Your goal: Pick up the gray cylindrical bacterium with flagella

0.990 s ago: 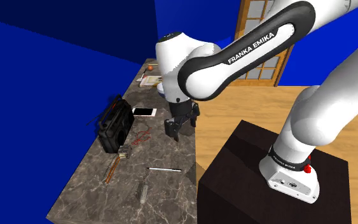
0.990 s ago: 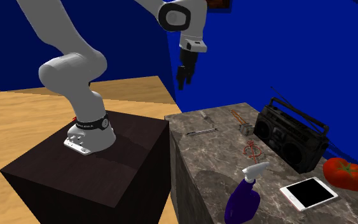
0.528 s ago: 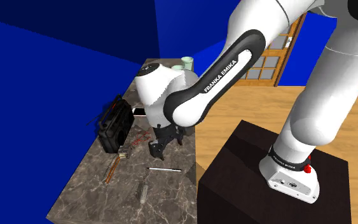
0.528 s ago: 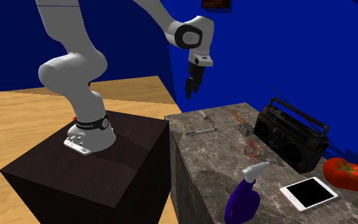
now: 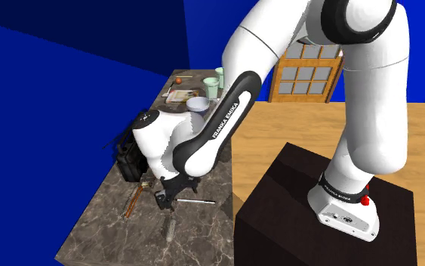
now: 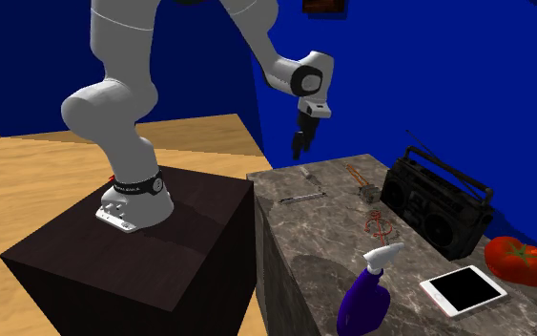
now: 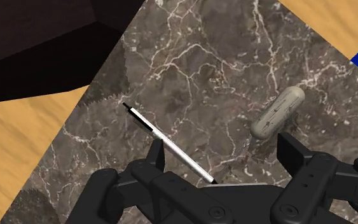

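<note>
Gripper (image 7: 225,151): spread wide, empty, hung over the counter (image 7: 203,57).
Bacterium (image 7: 277,113): lay flat, just outside the gap.
Pen (image 7: 168,143): lay under the gap.
Hammer (image 5: 135,200), radio (image 5: 129,157): stood nearby.

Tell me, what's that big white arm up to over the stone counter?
A white robot arm appears to be going for a small gray capsule that lies on the dark marble counter. Its black gripper hangs above the counter with its fingers apart, holding nothing. The capsule lies just ahead of one finger, not far from a black-and-white pen. Nothing has been picked up yet. A black radio sits farther along the counter.
</note>
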{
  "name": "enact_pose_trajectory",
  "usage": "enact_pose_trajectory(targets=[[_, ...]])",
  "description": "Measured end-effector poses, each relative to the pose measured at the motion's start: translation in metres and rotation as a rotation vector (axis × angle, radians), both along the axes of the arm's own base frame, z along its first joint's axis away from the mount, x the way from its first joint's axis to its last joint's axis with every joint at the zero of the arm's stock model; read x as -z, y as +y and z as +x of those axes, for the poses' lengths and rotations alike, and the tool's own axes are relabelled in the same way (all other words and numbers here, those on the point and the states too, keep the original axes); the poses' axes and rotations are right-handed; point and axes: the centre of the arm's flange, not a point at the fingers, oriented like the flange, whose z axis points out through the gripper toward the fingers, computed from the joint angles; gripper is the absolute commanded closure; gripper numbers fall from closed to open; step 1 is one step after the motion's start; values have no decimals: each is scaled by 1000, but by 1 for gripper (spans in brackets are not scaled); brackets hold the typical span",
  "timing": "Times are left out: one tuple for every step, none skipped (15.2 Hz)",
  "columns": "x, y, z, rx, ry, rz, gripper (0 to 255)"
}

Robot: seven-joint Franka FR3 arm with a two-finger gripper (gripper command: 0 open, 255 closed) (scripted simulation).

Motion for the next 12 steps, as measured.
enact_pose_trajectory(targets=[[12,9,5,6,0,-3,0],[21,15,9,13,1,-6,0],[33,19,12,19,0,-9,0],[43,28,17,25,1,-12,0],[54,36,22,31,1,-15,0],[64,46,26,37,1,-18,0],[72,51,28,42,1,-20,0],[77,53,30,44,1,-22,0],[83,55,30,45,1,-22,0],[89,55,31,46,0,-23,0],[93,55,32,46,0,-23,0],[99,54,33,46,0,-23,0]])
